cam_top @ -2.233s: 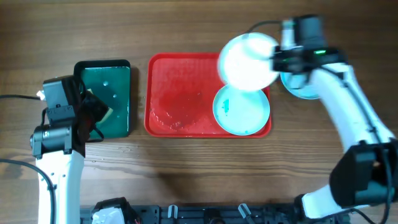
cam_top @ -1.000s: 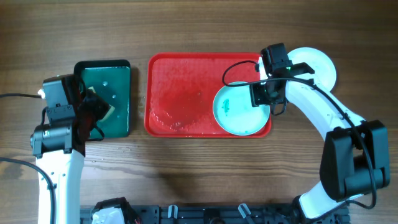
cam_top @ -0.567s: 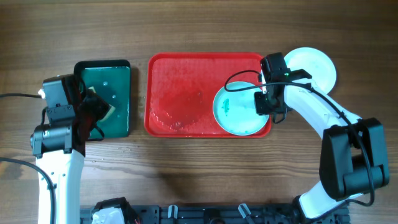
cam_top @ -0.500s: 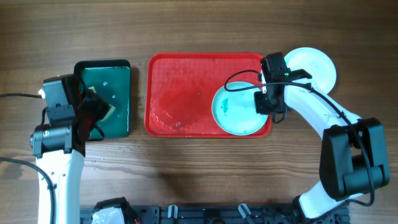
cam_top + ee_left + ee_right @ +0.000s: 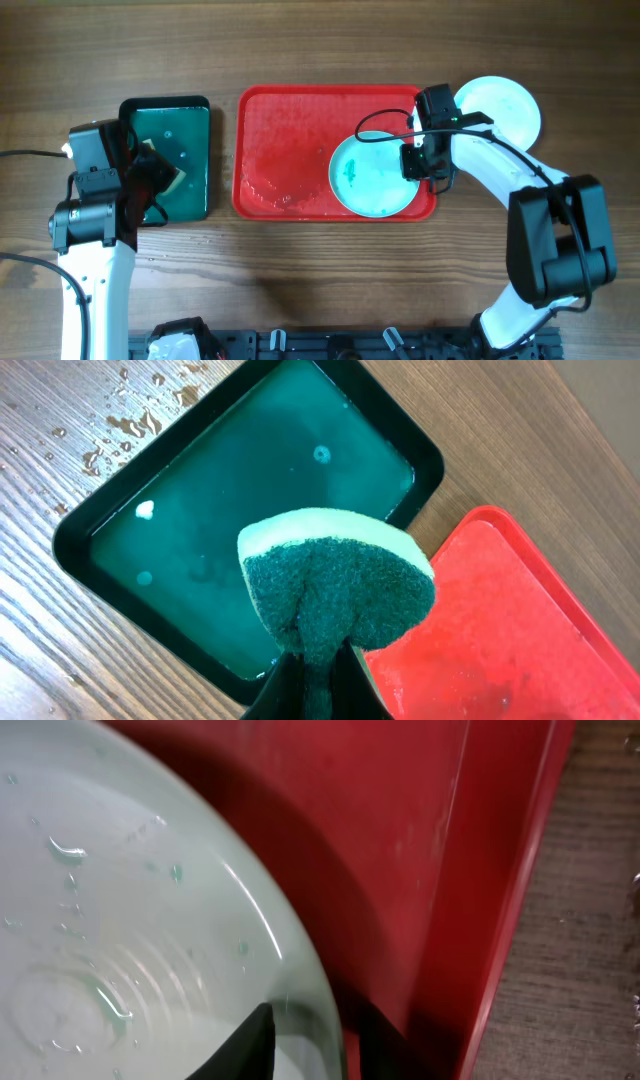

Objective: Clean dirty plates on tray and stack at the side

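Observation:
A light turquoise plate (image 5: 372,176) with a small teal smear lies in the right part of the red tray (image 5: 290,130). My right gripper (image 5: 414,162) is part open at the plate's right rim. In the right wrist view the wet plate (image 5: 120,920) has its rim between the fingers (image 5: 312,1023), beside the tray's wall (image 5: 500,870). A white plate (image 5: 503,108) lies on the table right of the tray. The second turquoise plate does not show. My left gripper (image 5: 150,185) is shut on a green sponge (image 5: 335,575).
A dark green black-rimmed tray (image 5: 190,125) holding greenish water stands left of the red tray. The left wrist view shows it (image 5: 230,520) under the sponge, with water drops on the wood nearby. The red tray's left half is wet.
The right gripper set the white plate down right of the tray and came onto the turquoise plate's right rim. The plate has shifted a little left. The left arm has not moved.

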`<state>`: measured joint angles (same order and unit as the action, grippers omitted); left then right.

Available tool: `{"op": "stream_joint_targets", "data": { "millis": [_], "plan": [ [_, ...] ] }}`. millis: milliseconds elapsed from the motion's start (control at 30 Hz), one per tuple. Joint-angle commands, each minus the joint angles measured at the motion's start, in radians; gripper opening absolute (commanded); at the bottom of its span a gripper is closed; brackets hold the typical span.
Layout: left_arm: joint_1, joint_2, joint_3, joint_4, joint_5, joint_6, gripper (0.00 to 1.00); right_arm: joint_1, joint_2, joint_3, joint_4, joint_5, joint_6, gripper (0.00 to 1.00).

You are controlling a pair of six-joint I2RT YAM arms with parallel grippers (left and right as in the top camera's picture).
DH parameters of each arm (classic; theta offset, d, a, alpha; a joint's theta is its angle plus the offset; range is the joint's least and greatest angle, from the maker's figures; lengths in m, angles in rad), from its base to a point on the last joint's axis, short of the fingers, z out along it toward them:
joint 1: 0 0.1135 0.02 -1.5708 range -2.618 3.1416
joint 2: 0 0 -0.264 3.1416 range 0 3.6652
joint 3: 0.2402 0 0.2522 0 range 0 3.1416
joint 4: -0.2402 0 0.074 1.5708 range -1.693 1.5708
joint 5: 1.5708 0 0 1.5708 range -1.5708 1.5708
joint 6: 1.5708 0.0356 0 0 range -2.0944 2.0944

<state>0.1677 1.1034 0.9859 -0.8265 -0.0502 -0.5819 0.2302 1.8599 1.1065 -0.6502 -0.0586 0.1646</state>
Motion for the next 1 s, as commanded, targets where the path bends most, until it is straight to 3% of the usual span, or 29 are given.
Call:
{"op": "stream_joint_targets", "data": {
  "millis": [0,200,367,500,767,967],
  "plan": [
    [0.005,0.006,-0.004,0.004,0.017,-0.002,0.04,0.003,0.069,-0.006,0.034,-0.017,0.018,0.19],
    [0.004,0.018,-0.004,0.014,0.187,0.024,0.04,0.027,0.110,-0.006,0.116,-0.287,0.042,0.06],
    [-0.056,0.135,-0.004,0.045,0.375,0.063,0.04,0.133,0.111,-0.006,0.166,-0.276,0.111,0.05],
    [-0.173,0.259,-0.004,0.119,0.513,0.134,0.04,0.213,0.113,-0.006,0.199,-0.145,0.185,0.07],
    [-0.447,0.510,-0.004,0.327,0.462,0.122,0.04,0.248,0.113,-0.006,0.242,-0.143,0.254,0.06],
    [-0.491,0.672,-0.004,0.473,0.438,0.072,0.04,0.248,0.113,-0.006,0.243,-0.143,0.254,0.06]
  ]
}}
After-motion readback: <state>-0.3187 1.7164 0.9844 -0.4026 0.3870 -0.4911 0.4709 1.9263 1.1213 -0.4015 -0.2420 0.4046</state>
